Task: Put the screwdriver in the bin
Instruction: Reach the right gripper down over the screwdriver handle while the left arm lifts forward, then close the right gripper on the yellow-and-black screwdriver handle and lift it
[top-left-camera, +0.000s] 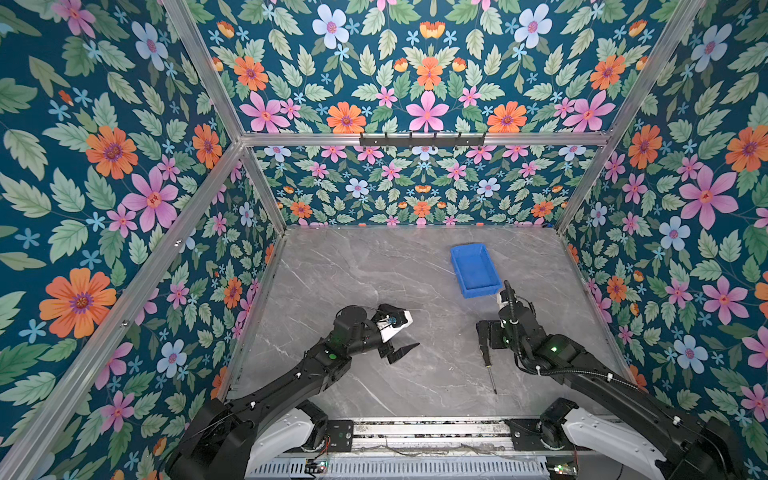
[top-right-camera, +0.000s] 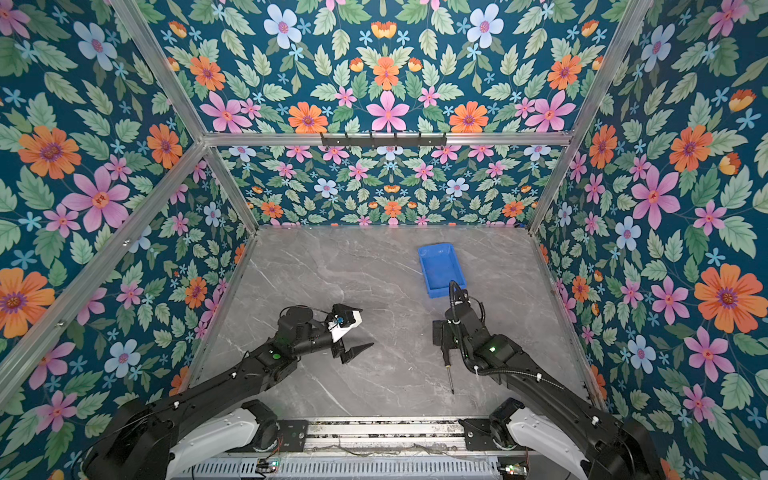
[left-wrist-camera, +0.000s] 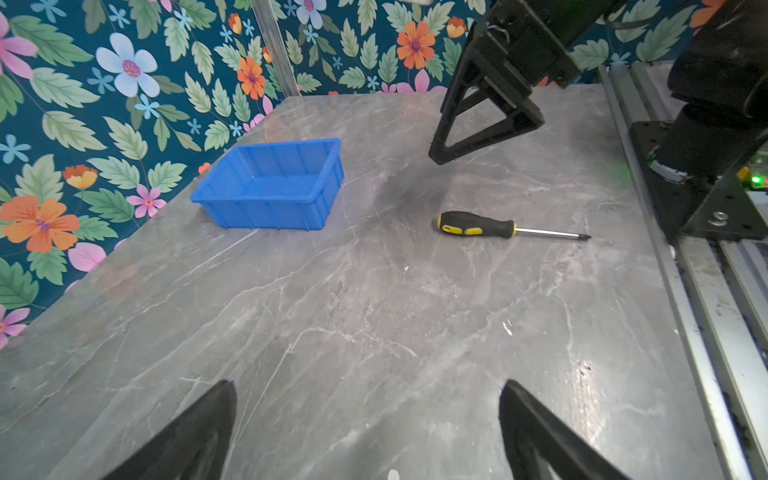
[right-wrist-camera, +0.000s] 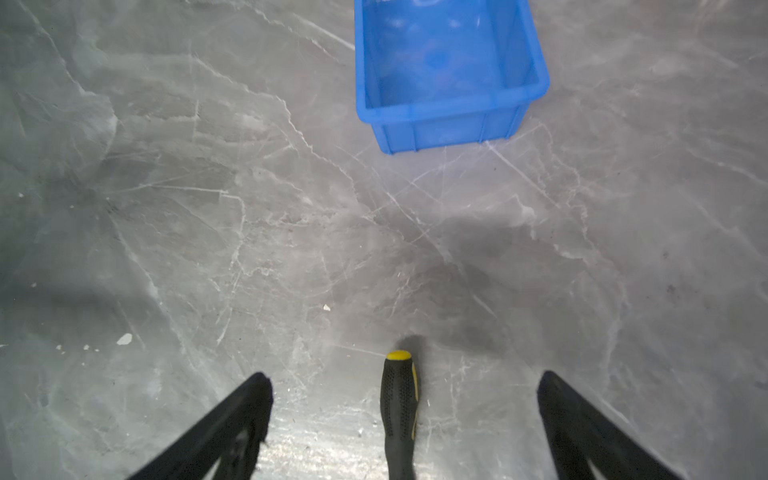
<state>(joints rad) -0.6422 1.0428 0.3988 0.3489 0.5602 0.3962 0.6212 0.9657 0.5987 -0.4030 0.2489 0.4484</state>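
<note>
Right gripper (right-wrist-camera: 405, 376) is spread wide and empty, hanging over the screwdriver (right-wrist-camera: 399, 415) with the handle lined up between its two fingers. Looks set up that way so one straight drop and a squeeze takes the handle across its width. From the left wrist view it's clearly above the table (top-left-camera: 353, 270), not touching the tool yet. The screwdriver lies flat on the table. It has a black handle with yellow patches and a yellow end cap. The cap points toward the bin (right-wrist-camera: 440, 106) and the thin shaft points back toward the front rail. The handle is the fat, grippy part, so it's the sensible place to grab; the shaft would likely slip. The bin sits well apart from the tool, farther back on the table. It's upright and empty, with its short wall facing the gripper. My read is pre-grasp, with nothing of the task done yet. Next would be lower, close, lift, then carry forward over the rim. The risk is nudging the handle so it rolls if one finger lands first. Left gripper (left-wrist-camera: 368, 386) is also open and holds nothing. It's parked off to the left, well clear of both tool and bin, so it stays out of the way.
</note>
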